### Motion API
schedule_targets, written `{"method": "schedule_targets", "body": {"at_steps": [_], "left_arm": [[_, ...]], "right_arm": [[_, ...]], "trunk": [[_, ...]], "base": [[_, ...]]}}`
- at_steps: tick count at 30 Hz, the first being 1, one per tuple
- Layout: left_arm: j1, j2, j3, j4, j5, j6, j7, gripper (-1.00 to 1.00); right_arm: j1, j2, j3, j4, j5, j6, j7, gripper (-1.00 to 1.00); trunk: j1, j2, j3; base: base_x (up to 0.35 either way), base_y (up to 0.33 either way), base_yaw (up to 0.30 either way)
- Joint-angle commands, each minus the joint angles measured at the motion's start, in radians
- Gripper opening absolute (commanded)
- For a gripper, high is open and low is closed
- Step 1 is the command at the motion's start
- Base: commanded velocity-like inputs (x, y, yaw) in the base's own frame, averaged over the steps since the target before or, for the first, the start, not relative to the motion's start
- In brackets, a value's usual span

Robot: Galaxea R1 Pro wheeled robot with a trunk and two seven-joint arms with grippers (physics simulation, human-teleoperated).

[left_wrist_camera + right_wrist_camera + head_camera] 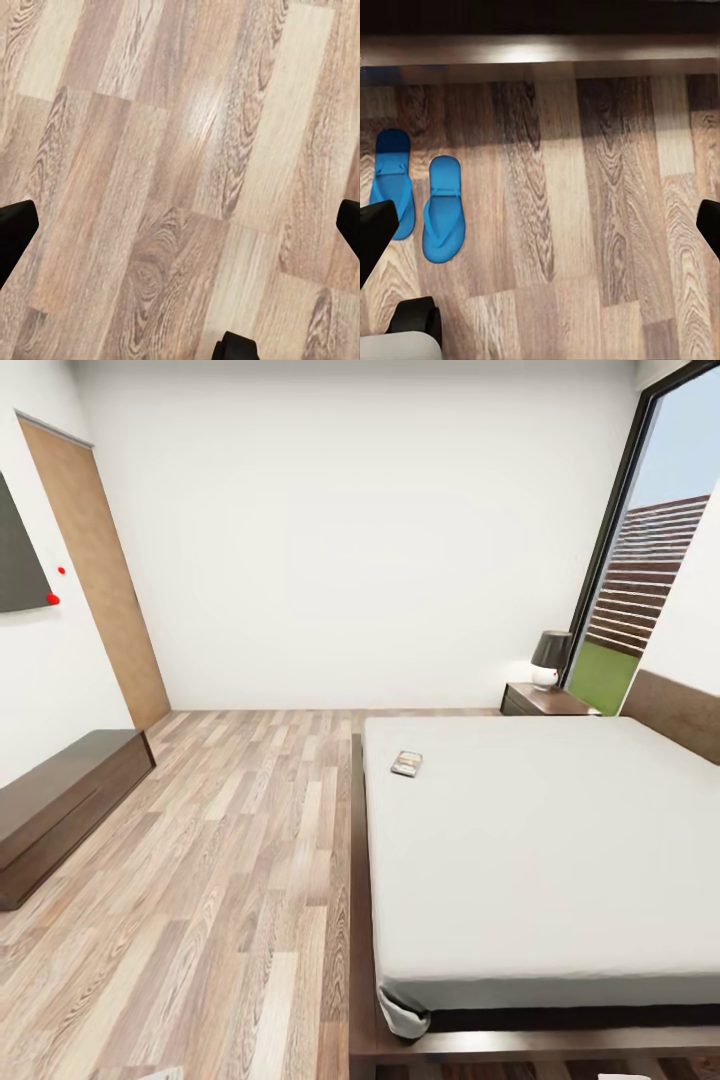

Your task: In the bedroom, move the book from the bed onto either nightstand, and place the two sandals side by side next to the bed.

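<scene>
Ahead of me a wooden door (98, 575) stands shut in the left wall, its grain pale brown. Just beside it, nearer to me, a dark panel (20, 555) hangs on the same wall, with two small red dots (53, 599) at its edge. Below the panel a long low dark-brown cabinet (60, 800) runs along the wall on the floor. In the far right corner a small lamp (549, 657) with a dark shade and a white base stands beside the tall window. Through the glass I see a slatted brown fence (645, 575) and a strip of green grass (603, 676).
</scene>
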Motion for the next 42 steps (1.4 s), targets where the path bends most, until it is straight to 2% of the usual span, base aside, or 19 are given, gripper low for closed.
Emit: {"method": "schedule_targets", "body": {"at_steps": [1,26,35,42], "left_arm": [[-0.001,0.0,0.001,0.001,0.001,-0.004,0.002,1.0],[0.0,-0.003,0.0,0.003,-0.002,-0.005,0.002,1.0],[0.0,-0.024,-0.001,0.003,-0.003,-0.005,0.002,1.0],[0.0,-0.03,-0.001,0.003,-0.003,-0.005,0.002,1.0]], "right_arm": [[-0.001,0.0,-0.008,0.001,0.01,-0.004,0.003,1.0],[0.0,0.001,-0.008,0.001,0.008,-0.004,0.003,1.0],[-0.001,0.002,-0.007,0.001,0.008,-0.004,0.003,1.0],[0.0,0.002,-0.008,0.001,0.008,-0.004,0.003,1.0]], "trunk": [[-0.004,0.007,0.002],[-0.1,0.182,0.08],[-0.134,0.245,0.109],[-0.161,0.294,0.131]], "base": [[0.0,0.0,0.0],[0.0,0.0,0.0],[0.0,0.0,0.0],[0.0,0.0,0.0]]}}
